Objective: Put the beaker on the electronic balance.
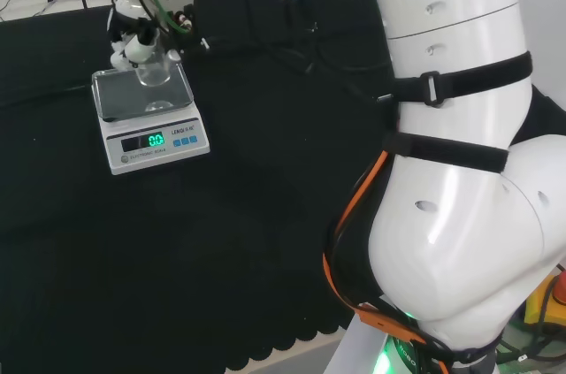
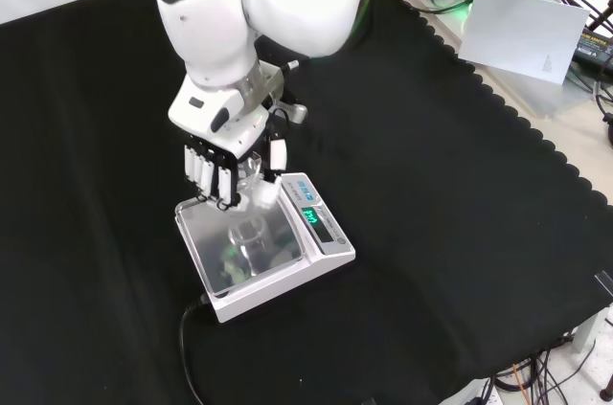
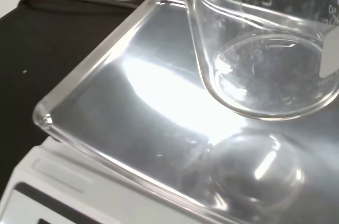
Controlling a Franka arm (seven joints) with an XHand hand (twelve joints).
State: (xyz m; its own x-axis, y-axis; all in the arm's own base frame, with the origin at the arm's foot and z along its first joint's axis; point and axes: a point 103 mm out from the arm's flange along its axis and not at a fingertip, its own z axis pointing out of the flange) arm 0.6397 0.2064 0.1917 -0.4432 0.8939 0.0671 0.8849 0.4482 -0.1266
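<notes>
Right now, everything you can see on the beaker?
The beaker is clear glass or plastic and looks empty, with faint graduation marks on its wall. The hand holds it from above, fingers curled round its upper part. It hangs over the shiny metal pan of the electronic balance, slightly tilted. In the wrist view its base seems to sit just above the pan, with its reflection showing below it, so it looks not yet set down, though contact cannot be ruled out. Nothing else touches it.

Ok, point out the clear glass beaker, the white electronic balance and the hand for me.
Clear glass beaker (image 3: 265, 75), wrist view: its round base.
White electronic balance (image 1: 133, 95), head view: bare part of its shiny steel pan.
Black and white hand (image 2: 213, 173), front view: its fingers, curled beside the beaker.
</notes>
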